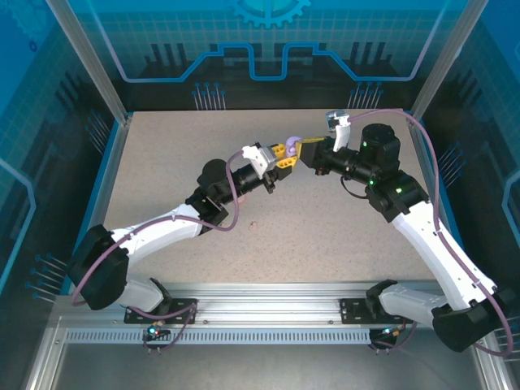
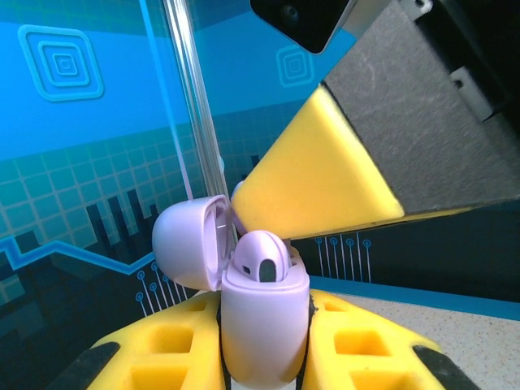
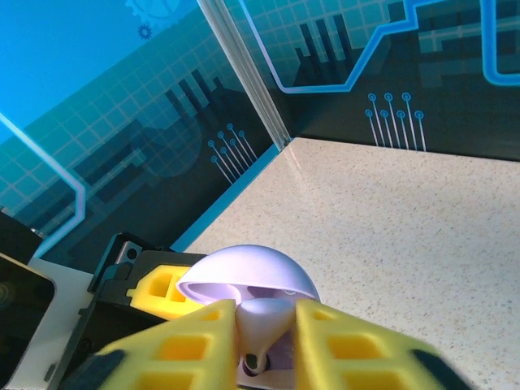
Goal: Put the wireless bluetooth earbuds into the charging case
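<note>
speckled beige table, blue circuit-pattern walls, aluminium corner posts.

Purple charging case upright, lid open; purple earbud seated inside.

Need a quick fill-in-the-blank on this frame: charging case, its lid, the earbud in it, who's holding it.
1. The left gripper holds the pale purple rounded charging case between its ___ fingers.
2. The case's hinged lid stands ___.
3. The small earbud seated in the case is pale ___.

Missing words: yellow; open; purple.
</note>
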Controlling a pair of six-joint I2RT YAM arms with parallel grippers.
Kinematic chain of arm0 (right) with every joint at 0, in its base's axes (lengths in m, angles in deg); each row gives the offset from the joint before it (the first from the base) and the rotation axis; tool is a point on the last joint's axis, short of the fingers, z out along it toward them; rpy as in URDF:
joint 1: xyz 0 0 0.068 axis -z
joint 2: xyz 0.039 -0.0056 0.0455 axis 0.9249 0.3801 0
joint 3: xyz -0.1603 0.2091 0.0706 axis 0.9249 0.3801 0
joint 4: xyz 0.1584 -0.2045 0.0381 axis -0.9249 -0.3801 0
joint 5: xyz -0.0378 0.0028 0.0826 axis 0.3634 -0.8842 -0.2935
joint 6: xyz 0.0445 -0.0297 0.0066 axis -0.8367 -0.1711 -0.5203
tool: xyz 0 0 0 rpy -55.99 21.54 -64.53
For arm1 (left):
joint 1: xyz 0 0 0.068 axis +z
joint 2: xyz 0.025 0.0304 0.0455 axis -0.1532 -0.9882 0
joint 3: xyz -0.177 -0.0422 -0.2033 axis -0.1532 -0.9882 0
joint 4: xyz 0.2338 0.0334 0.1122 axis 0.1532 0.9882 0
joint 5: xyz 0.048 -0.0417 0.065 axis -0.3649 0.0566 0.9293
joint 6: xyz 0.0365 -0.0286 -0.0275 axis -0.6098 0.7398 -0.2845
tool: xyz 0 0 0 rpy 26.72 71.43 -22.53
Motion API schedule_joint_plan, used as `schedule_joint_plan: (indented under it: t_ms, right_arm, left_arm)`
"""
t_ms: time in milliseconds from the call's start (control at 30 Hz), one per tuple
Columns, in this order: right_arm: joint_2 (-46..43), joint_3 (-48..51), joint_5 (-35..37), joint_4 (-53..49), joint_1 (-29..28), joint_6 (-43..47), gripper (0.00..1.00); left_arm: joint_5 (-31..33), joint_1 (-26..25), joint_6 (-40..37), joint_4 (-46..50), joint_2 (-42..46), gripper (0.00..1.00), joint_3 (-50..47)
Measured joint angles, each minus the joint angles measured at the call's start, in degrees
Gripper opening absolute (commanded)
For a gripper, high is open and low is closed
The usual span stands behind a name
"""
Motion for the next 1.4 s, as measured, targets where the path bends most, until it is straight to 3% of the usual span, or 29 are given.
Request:
schedule_joint_plan:
  t_ms: [233,400,500,733,933,1200,1400]
  right_arm:
    - [-0.07,-0.33,1.95,-0.85,-0.04,-1.16,0.48]
    - [-0.2,-1.97,2.4,-1.16,0.0,-3.06,0.66]
    - [-1.22,-2.64,2.69,-1.16,0.17,-4.33,0.69]
    - [0.0,-11.34,2.58,-6.32,2.62,-6.14,0.7]
    - [10.56,-21.86,2.38,-17.94,4.57,-4.72,0.69]
    - [23.39,-23.45,1.88,-26.97,4.66,-2.67,0.65]
    - [25.46,-26.01,1.51,-29.99,4.11,-0.96,0.63]
  left_arm:
    - [0.09,0.04,0.04,0.02,0.0,0.0,0.0]
    - [0.09,0.04,0.07,-0.13,-0.02,0.0,0.0]
    - [0.09,0.04,0.22,-0.15,-0.15,0.0,0.0]
    - [0.09,0.04,1.51,-0.52,-0.44,0.0,-1.51]
    - [0.04,0.04,1.53,0.0,-0.44,0.0,-4.02]
    - [-0.17,0.04,2.64,0.17,-0.44,0.0,-5.05]
    - [-0.15,-0.02,3.08,1.2,-0.44,0.0,-5.07]
